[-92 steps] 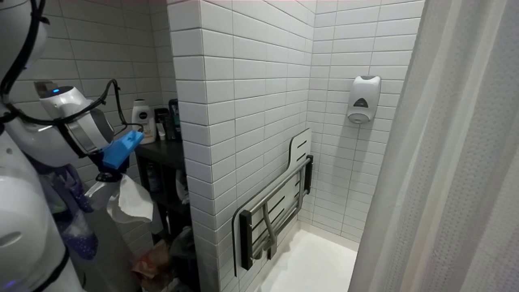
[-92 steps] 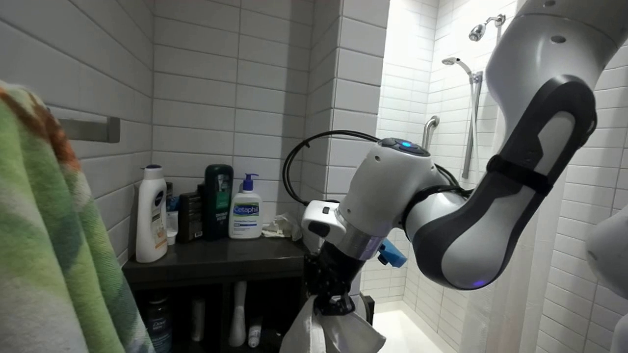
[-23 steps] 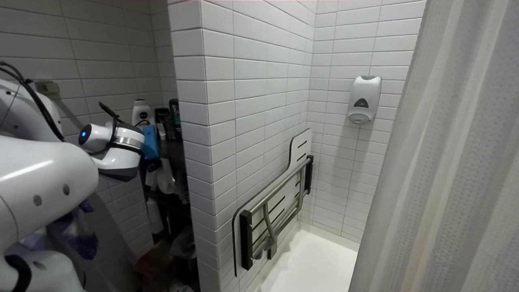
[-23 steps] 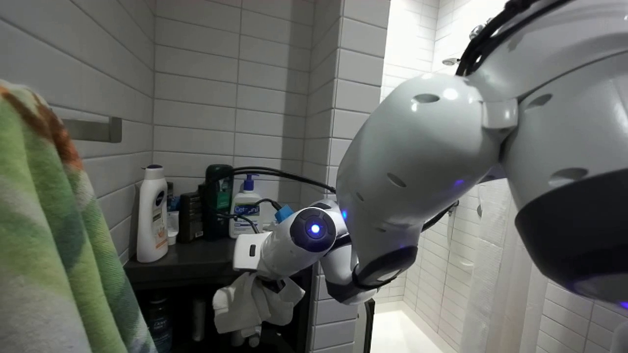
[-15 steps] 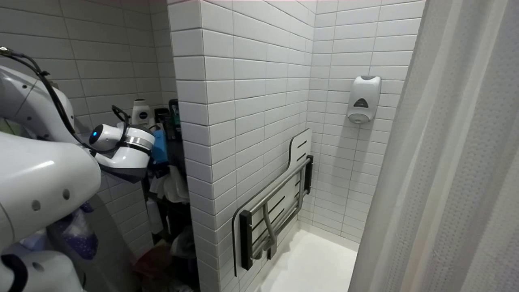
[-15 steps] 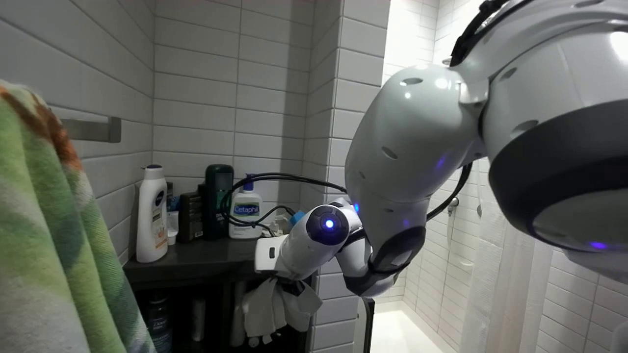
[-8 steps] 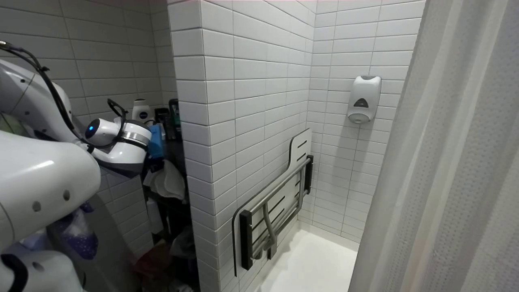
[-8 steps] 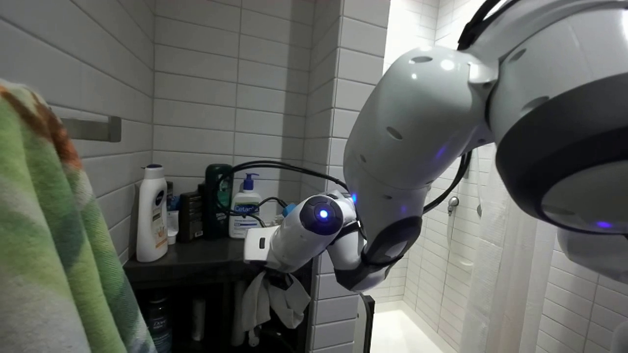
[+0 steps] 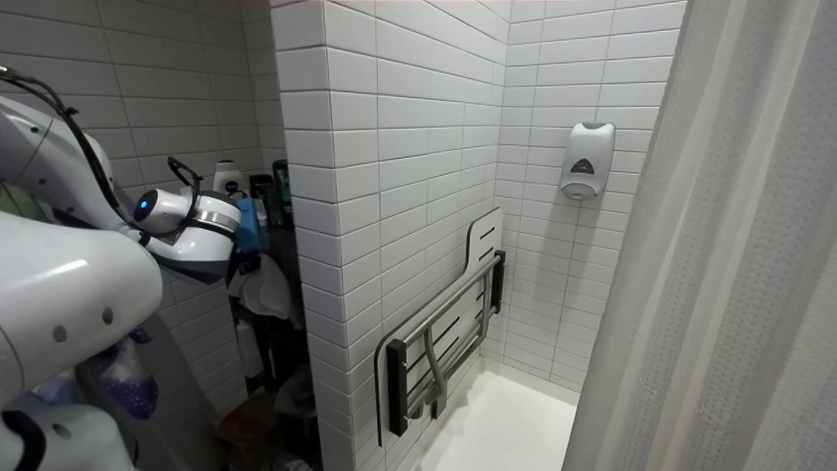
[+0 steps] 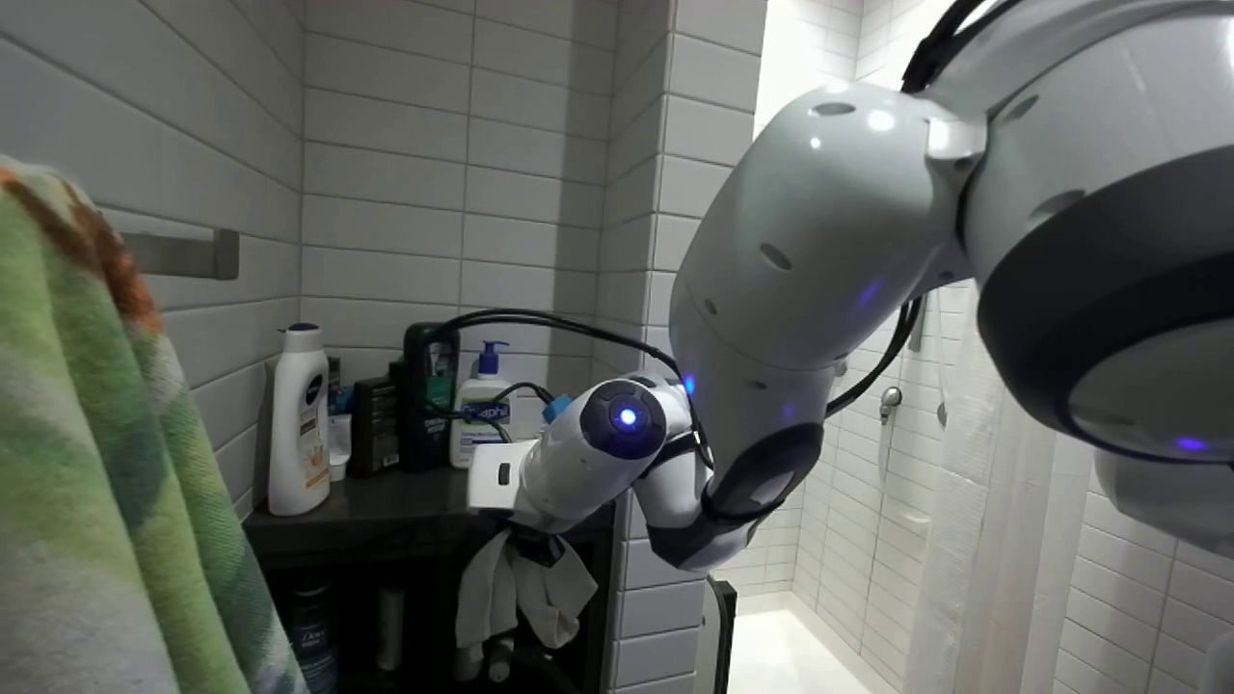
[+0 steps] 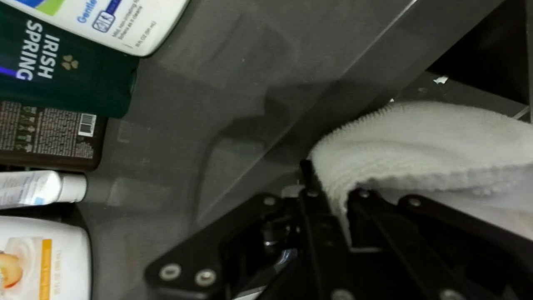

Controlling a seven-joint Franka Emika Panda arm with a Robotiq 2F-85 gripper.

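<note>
The pincer (image 11: 333, 191) is pinching a fold of white cloth (image 11: 420, 141). In the wrist view, the loose part is extending toward 2 o'clock; in both exterior views it is hanging below the pincer, in front of the open lower part of the table (image 10: 395, 501). Step in hand, by judgement: the cloth is being held just off the table's front edge — whether it is touching that edge cannot be told. Any next move appears to be calling for a firm pinch and clearance at the edge, since loose folds could be catching there.

Labels, wrist view, bearings taken from the pincer: between 10 and 11 o'clock, a white bottle (image 11: 125, 29) is showing "Gentle" and a small line beginning "Mild, non-irritating". Near 10 o'clock, a green bottle (image 11: 75, 79) is displaying "IRISH SPRING". Toward 9 o'clock, a brown bottle (image 11: 46, 137) is carrying a barcode and print too fine for reading, and a slim tube (image 11: 37, 189) is pointing its cap inward. Between 8 and 9 o'clock, an orange-banded bottle (image 11: 62, 262) is standing partly in frame — its print is blurring.

In an exterior view, between 8 and 9 o'clock and below the tabletop, a dark container (image 10: 313, 636) is bearing "Dove".
</note>
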